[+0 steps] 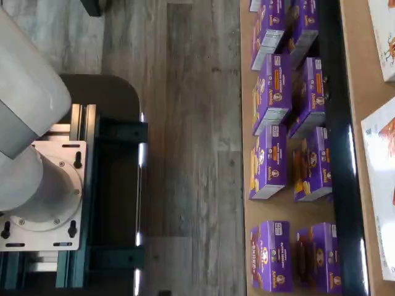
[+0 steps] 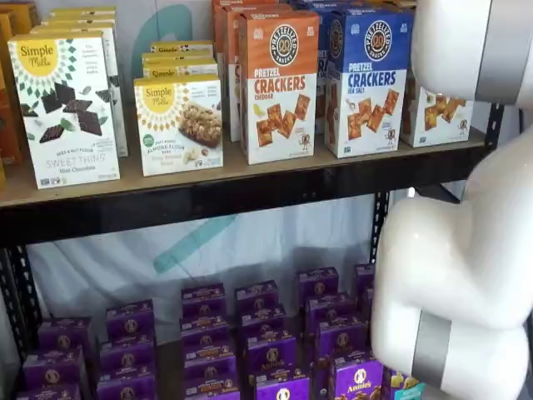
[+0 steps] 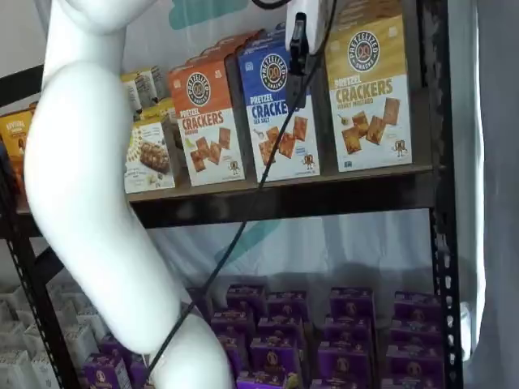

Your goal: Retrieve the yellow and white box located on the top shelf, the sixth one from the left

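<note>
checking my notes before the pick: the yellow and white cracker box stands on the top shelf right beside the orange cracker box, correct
Not quite. The yellow and white cardboard cracker box does stand on the tan wooden top shelf with the black front rail, but its neighbour is the blue cardboard cracker box. The orange cardboard cracker box stands one place further along, beyond the blue one. A shelf view shows all three.

The yellow and white box (image 3: 369,93) has a mustard-yellow top and a white lower front printed with brown squares. Beside it stand a blue-topped box (image 3: 280,105) and an orange-topped box (image 3: 207,121). Purple boxes (image 2: 271,350) fill the lower shelf. The arm (image 3: 89,186) is white; its gripper (image 3: 298,40), poorly seen, looks black and white.
</note>
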### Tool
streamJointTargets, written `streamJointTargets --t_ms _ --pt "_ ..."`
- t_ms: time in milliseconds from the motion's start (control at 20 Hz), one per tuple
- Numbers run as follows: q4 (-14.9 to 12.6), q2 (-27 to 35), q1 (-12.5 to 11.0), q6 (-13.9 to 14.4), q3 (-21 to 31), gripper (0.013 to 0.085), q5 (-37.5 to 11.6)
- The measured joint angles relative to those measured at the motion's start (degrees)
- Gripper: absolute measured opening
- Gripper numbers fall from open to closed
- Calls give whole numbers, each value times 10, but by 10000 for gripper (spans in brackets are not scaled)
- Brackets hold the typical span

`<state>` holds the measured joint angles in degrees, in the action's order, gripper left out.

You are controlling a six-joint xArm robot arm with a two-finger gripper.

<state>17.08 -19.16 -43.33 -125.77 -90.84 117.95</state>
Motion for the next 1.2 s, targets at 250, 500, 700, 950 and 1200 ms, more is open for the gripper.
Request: streamJointTargets --t_ms 250,500,700,950,1200 --pt "-29 -35 18 1 37 850 -41" --pt "14 -55 -1 0 63 850 -76" --pt "91 -54 -39 -2 62 850 -97" --pt "199 -70 -85 -1 85 850 -148" --pt "234 -80 -89 -7 102 850 -210"
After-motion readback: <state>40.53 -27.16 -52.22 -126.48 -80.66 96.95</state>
